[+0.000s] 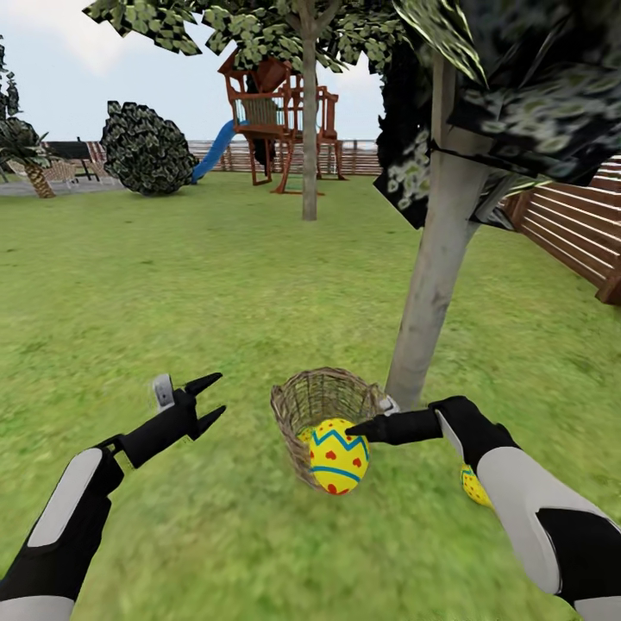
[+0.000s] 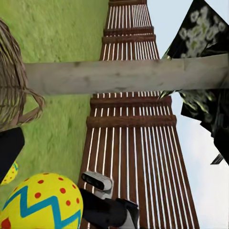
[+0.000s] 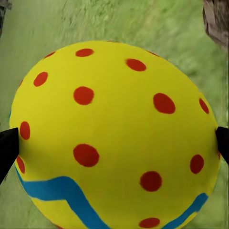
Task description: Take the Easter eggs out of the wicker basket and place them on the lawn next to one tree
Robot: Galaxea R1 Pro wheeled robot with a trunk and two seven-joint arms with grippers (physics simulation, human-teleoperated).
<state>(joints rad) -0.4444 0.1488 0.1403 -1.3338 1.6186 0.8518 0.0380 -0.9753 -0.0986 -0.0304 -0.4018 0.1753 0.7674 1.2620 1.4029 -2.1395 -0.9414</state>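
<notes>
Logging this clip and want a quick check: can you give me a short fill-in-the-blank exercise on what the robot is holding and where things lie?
1. The right tool is shut on a yellow ____ with red dots.
2. The left tool hovers over the grass, its fingers ____.
3. The basket stands upright on the grass beside the pale ____ of a tree.
4. Behind the lawn stands a wooden play tower with a ____ slide.

Missing words: egg; open; trunk; blue

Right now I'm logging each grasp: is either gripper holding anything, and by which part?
The right gripper holds an Easter egg, its fingertips on opposite sides of the egg's wide middle. The left gripper is open and holds nothing.
</notes>
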